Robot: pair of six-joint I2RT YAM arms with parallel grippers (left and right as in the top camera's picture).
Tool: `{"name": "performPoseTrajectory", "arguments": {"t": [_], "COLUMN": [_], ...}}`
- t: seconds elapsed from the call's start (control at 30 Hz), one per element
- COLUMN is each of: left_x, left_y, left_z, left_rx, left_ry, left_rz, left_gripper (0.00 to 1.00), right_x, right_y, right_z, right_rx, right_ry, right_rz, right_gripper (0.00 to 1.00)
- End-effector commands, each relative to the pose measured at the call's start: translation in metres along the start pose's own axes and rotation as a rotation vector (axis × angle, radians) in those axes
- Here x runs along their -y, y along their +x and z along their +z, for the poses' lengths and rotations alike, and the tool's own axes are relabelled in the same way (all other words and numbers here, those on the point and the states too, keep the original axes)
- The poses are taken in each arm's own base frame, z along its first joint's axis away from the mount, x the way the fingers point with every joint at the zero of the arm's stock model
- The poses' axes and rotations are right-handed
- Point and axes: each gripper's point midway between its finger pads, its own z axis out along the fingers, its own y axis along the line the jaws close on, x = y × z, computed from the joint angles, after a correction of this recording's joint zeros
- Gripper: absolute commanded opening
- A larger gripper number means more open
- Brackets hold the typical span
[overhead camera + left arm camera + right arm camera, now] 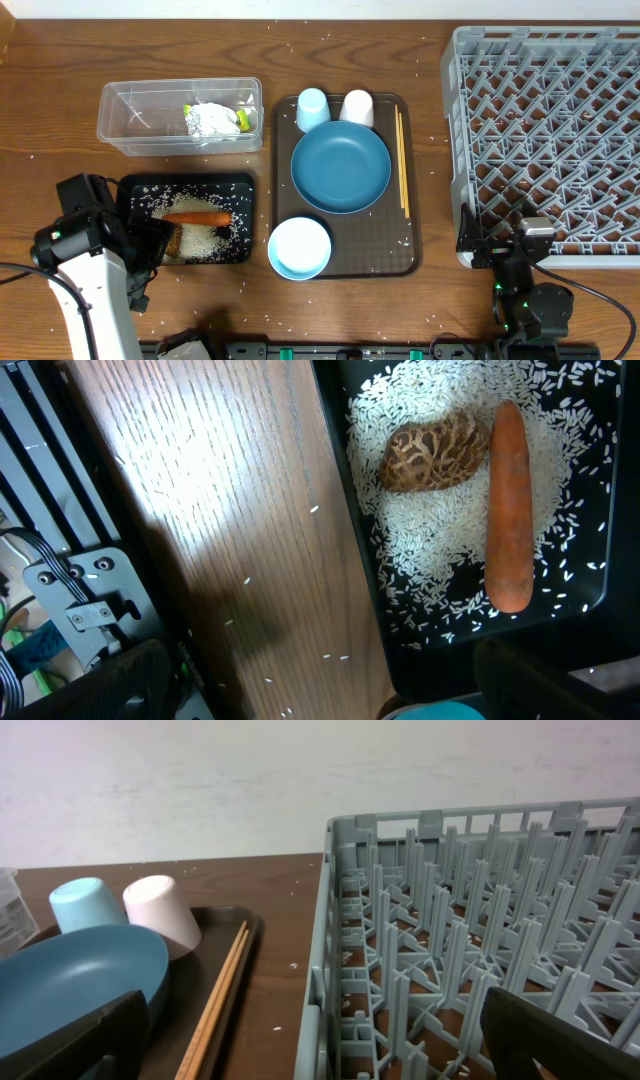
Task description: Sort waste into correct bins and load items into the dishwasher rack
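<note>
Waste looks sorted: wrapper [212, 121] in the clear tub [130, 120]; carrot [197, 217], brown lump [435, 452] and rice [420, 530] in the black tray [135, 185]. Both claws are spread wide and empty, left gripper [330, 682] over that tray, right gripper [315, 1042] beside the rack [550, 130]. Danger now is the plate [340, 168]: it lies flat on the brown serving tray [400, 255], so a slipped rim grab could topple the nearby cups. Count: one plate, one bowl [299, 247], two cups (both upside down), chopsticks [402, 160], probably two.
</note>
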Motion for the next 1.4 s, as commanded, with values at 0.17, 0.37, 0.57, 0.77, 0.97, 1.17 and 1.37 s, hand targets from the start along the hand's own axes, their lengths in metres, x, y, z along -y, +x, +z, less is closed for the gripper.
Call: {"name": "performPoseTrajectory", "arguments": {"t": [0.17, 0.37, 0.57, 0.77, 0.97, 1.17, 1.37], "left_x": [-0.004, -0.004, -0.003, -0.018, -0.014, 0.001, 0.012], "left_y": [-0.001, -0.001, 0.001, 0.055, 0.059, 0.039, 0.026], "left_z": [0.001, 0.001, 0.001, -0.007, -0.007, -0.002, -0.001], "left_rx": [0.002, 0.002, -0.006, -0.272, -0.285, -0.193, -0.149], "left_ry": [-0.016, -0.016, -0.014, -0.034, 0.001, 0.048, 0.089], "left_rz": [0.004, 0.004, 0.004, 0.015, 0.197, 0.159, 0.074], "left_gripper": [0.98, 0.98, 0.98, 0.98, 0.98, 0.98, 0.98], "right_x": [0.002, 0.002, 0.002, 0.002, 0.002, 0.002, 0.002], "right_y": [0.001, 0.001, 0.001, 0.001, 0.001, 0.001, 0.001], "right_z": [0.000, 0.000, 0.000, 0.000, 0.000, 0.000, 0.000], "right_rx": [-0.003, -0.003, -0.003, -0.003, -0.003, -0.003, -0.003], "right_ry": [0.009, 0.009, 0.009, 0.009, 0.009, 0.009, 0.009], "right_rz": [-0.012, -0.012, -0.012, -0.012, -0.012, -0.012, -0.012], "right_gripper": [0.99, 0.99, 0.99, 0.99, 0.99, 0.99, 0.99]}}
